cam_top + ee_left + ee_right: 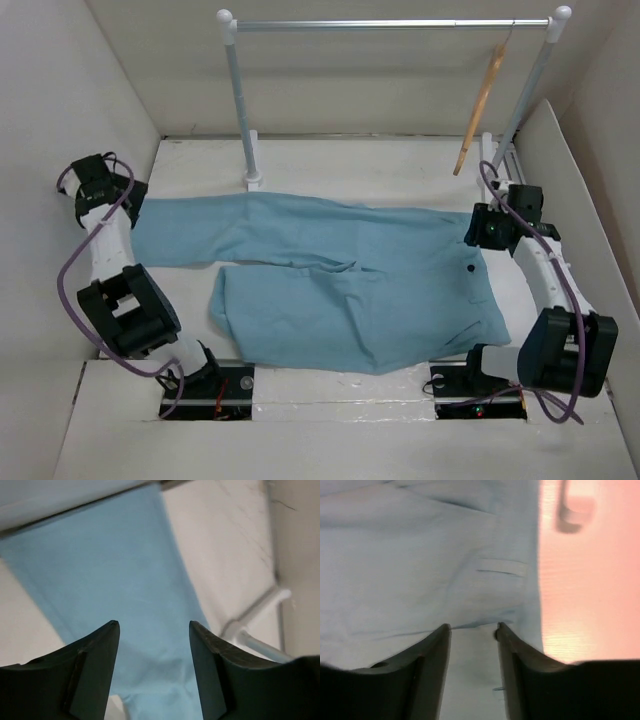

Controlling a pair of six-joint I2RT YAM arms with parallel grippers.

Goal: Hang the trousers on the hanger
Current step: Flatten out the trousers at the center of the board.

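Blue cloth everywhere and nothing on the hook yet, so call it barely started. The trousers (330,280) are lying spread flat on the table (400,165), waistband at the right with the little dark button (469,269) facing up, and both legs running off to the left. The wooden hanger (480,105) is dangling by its hook from the far right end of the clothes rail (390,23), well apart from the cloth, with nothing over its crossbar.

My left gripper (154,625) is over the far leg near its cuff end. The jaws are apart and the cloth is right underneath, but I'm not pinching it. My right gripper (472,626) is over the waistband end with its jaws spread too. I honestly can't tell from the wrist view if the tips are touching the fabric.

So what's left is pretty much all of it, I'd say: grab the trousers, lift them, and get them draped over the hanger.
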